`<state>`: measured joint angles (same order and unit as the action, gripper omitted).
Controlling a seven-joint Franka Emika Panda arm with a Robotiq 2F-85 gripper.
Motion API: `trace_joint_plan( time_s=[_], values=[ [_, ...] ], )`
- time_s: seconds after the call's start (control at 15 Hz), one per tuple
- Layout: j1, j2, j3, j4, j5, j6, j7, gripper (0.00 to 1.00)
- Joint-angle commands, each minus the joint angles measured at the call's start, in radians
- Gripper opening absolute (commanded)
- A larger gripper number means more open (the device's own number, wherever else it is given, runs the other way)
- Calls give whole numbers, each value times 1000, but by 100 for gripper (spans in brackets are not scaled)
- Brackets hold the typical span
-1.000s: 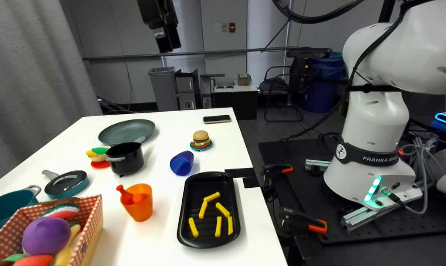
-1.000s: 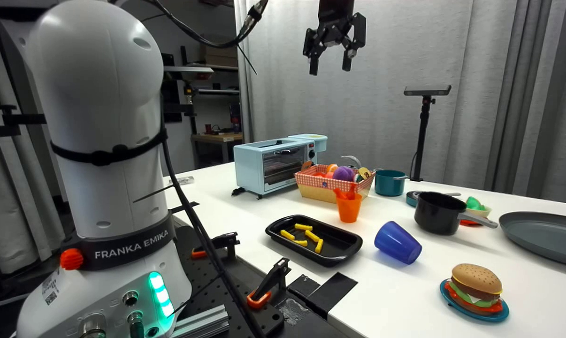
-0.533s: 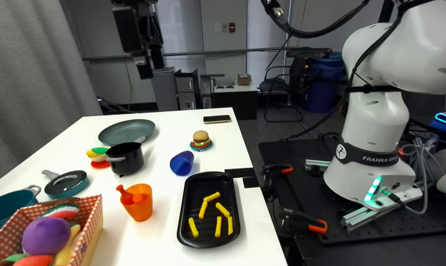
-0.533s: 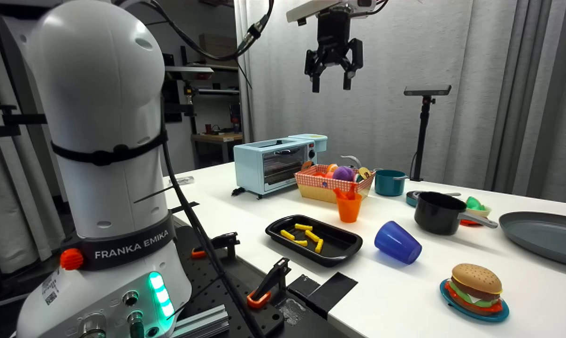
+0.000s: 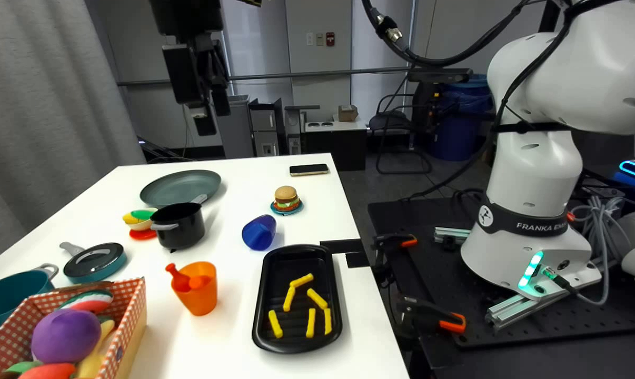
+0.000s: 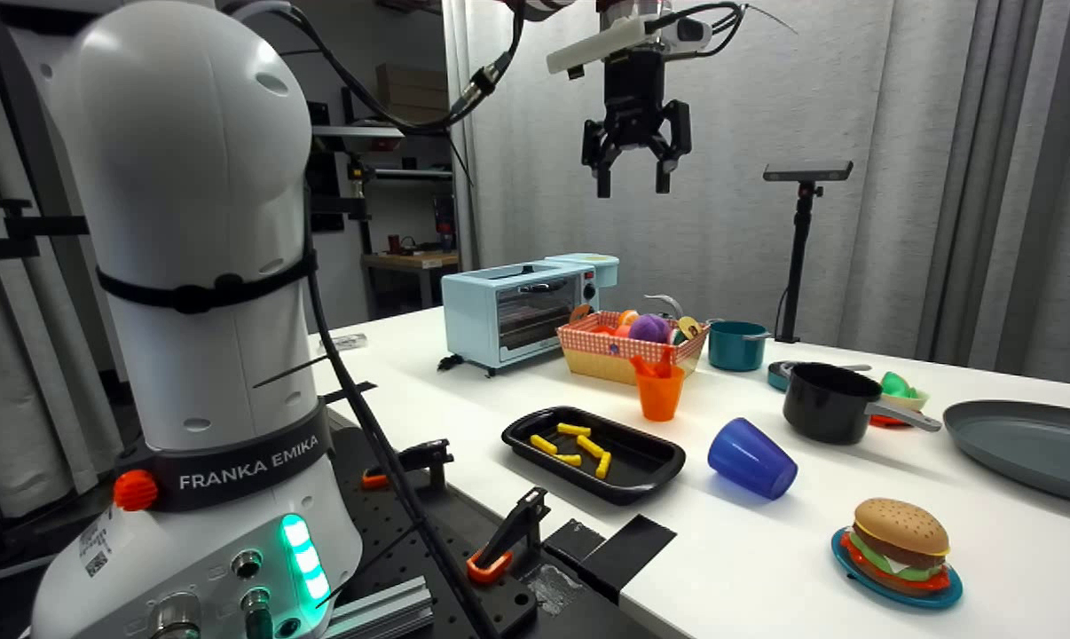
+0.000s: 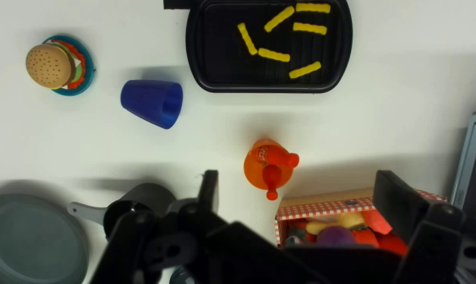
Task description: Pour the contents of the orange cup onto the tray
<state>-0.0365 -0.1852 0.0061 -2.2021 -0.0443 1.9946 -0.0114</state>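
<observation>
The orange cup (image 5: 200, 302) stands upright on the white table; it also shows in the other views (image 6: 659, 401) (image 7: 253, 173). The contents, two small red bottle-shaped pieces (image 7: 277, 156), lean in it with their necks above the rim (image 6: 650, 366). The black tray (image 5: 275, 271) lies beside the cup, with several yellow pieces (image 7: 275, 54) in it; its rim shows in an exterior view (image 6: 650, 484). My gripper (image 6: 633, 183) is open and empty, high above the table; it also shows in an exterior view (image 5: 214, 116). In the wrist view, the cup appears ahead of the fingertips (image 7: 297, 177).
A checkered basket of toy food (image 6: 619, 351) stands close to the cup. A blue cup (image 6: 752, 459) lies on its side by the tray. A black pot (image 5: 180, 226), a grey pan (image 5: 180, 188), a toy burger (image 6: 900, 546) and a toaster oven (image 6: 517, 311) stand around.
My open gripper has come down towards the table, shifting left in an exterior view. The cup, its contents and the tray have not moved.
</observation>
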Motion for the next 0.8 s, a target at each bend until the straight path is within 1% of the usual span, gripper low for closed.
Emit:
trace_joint_plan(
  time_s=[0.0,0.47,0.73],
  values=[
    [8,0,-7,2,-1,-3,1,100],
    [6,72,-9,19,3,23,15,100],
    [5,126,-12,28,3,66,12,100]
  ],
)
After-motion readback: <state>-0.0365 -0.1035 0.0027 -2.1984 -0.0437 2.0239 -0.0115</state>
